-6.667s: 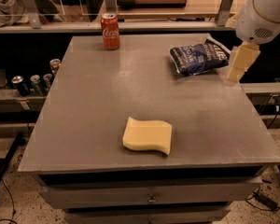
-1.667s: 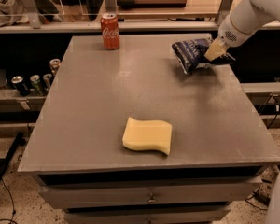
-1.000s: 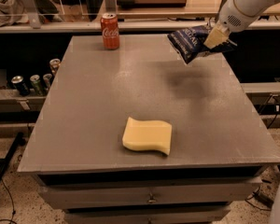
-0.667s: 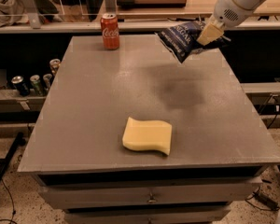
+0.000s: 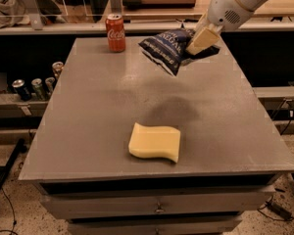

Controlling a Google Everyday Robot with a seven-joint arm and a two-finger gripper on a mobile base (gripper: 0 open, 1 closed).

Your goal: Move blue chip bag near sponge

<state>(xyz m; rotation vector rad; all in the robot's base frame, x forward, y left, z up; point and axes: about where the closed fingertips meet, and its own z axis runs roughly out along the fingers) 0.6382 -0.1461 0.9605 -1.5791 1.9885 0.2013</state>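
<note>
The blue chip bag [image 5: 167, 50] is a crinkled navy foil bag with white lettering, held in the air above the back middle of the grey table [image 5: 88, 111]. My gripper [image 5: 198, 44] is shut on the bag's right end, with the arm reaching in from the upper right. The bag hangs tilted, its left end lower. The pale yellow sponge [image 5: 155, 141] lies flat near the table's front, well below and a little left of the bag. The bag's shadow falls on the table between them.
A red cola can [image 5: 115, 32] stands upright at the table's back left. Several cans [image 5: 36, 84] sit on a lower shelf to the left. Drawers [image 5: 157, 207] are under the table's front edge. A shelf runs behind the table.
The gripper took hold of the bag at the back right, lifted it off the table and carried it left towards the table's middle. Sponge and can have not moved.
</note>
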